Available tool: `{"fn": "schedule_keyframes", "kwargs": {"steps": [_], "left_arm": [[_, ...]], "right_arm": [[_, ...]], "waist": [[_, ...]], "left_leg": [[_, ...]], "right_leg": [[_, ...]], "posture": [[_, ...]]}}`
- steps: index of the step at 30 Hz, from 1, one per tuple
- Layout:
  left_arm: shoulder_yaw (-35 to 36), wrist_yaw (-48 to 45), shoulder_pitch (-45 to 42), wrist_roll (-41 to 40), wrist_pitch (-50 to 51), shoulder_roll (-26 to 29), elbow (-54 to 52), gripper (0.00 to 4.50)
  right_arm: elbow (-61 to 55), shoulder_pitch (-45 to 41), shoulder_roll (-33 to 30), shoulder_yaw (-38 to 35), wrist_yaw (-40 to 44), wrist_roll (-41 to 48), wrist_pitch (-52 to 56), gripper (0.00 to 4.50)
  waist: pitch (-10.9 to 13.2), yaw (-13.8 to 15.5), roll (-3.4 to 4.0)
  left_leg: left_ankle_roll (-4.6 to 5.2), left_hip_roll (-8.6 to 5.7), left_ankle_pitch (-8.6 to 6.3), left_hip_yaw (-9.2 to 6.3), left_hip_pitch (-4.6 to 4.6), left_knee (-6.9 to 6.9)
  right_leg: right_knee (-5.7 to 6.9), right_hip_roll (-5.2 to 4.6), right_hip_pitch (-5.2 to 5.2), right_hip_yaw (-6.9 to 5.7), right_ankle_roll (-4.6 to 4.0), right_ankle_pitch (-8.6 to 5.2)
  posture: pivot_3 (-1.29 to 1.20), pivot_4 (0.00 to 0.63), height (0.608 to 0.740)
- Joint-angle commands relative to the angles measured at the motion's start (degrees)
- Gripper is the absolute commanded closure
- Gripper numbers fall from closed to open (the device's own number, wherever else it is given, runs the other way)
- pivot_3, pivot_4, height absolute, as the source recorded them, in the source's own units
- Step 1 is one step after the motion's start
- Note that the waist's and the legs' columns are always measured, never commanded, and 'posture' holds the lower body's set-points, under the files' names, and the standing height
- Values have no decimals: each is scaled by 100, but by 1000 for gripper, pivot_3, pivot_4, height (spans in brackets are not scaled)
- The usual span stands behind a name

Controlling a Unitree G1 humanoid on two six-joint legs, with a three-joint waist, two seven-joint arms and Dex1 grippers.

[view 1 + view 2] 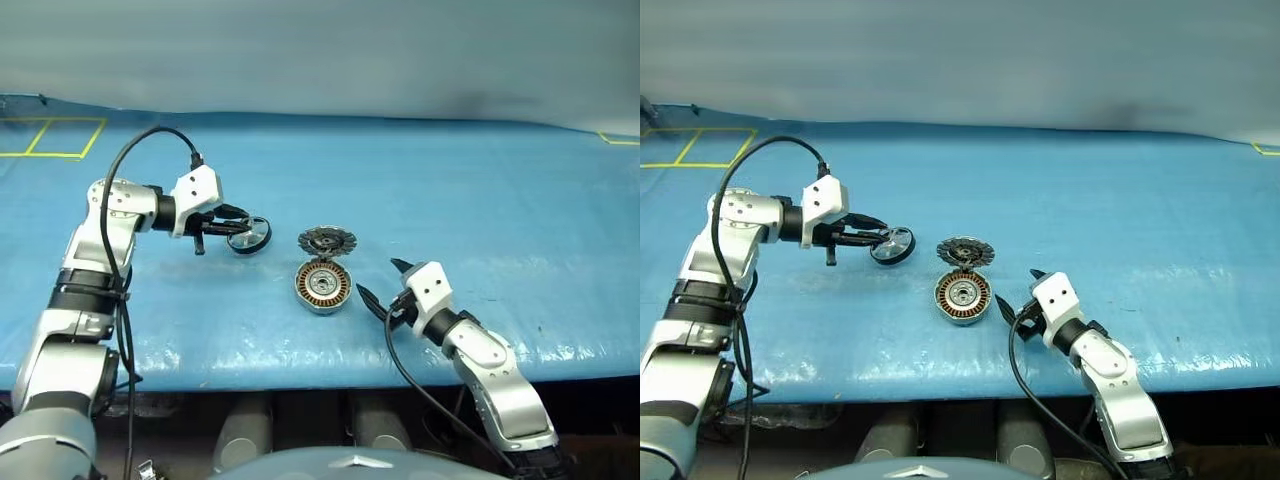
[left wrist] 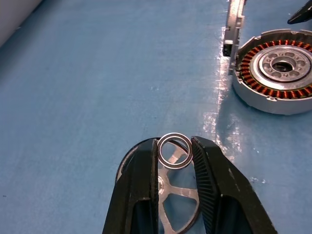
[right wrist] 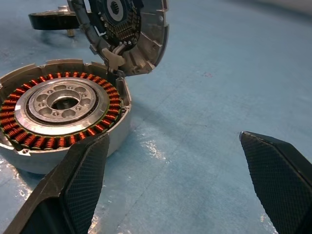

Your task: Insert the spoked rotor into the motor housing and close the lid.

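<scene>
Left eye view: we find the left gripper [image 1: 232, 229] raised above the blue table [image 1: 480, 200], its jaws clamped on a small thin ring at the spoked rotor [image 1: 249, 235], well to the left of the motor housing [image 1: 323, 285]. The left wrist view confirms the grasp: the two black fingers [image 2: 214, 185] reach over the wheel, whose spokes show between them, and a tiny thin ring [image 2: 175, 150] sits gripped between the fingertips; we cannot tell whether that ring is part of the wheel or separate.

The housing rests open on the table, copper windings and silver centre bearing exposed upward. Its lid [image 1: 327, 241] stands raised on the hinge at the far side, ribbed face turned toward the cup.

The right gripper [image 1: 380, 282] lies just to the right of the housing with its jaws spread wide, holding nothing; the right wrist view places the cup beside one finger, apart from it.

We judge the governing relation as follows: the left gripper holds the small ring at the rotor, whether or not the two are one piece, and the open cup lies to the right of it. Insertion will call for bringing the wheel flat and centred over the bearing. The right arm is nearer the lid for closing.
</scene>
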Motion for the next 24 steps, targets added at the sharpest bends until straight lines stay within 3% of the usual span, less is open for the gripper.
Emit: {"fn": "schedule_keyframes", "kwargs": {"steps": [1,11,24], "left_arm": [[97,196,503,-396,618,88,-1226,3764],[-596,812,939,-555,1350,-181,-2463,3764],[-1463,807,578,-541,1287,-429,-2594,3764]], "right_arm": [[-198,133,-128,-197,229,281,-217,0],[-263,702,-267,-359,617,566,-951,0],[-28,931,-82,-91,700,586,-1477,0]], "waist": [[0,7,-1],[0,23,-1],[0,30,-1]], "left_leg": [[0,0,0,3,2,-1],[1,4,0,10,8,4],[1,3,0,15,5,4]], "right_leg": [[-1,-1,2,4,0,0],[1,2,2,6,-1,-1],[-3,1,-1,11,-1,-1]], "posture": [[0,150,740],[0,150,740],[0,150,740]]}}
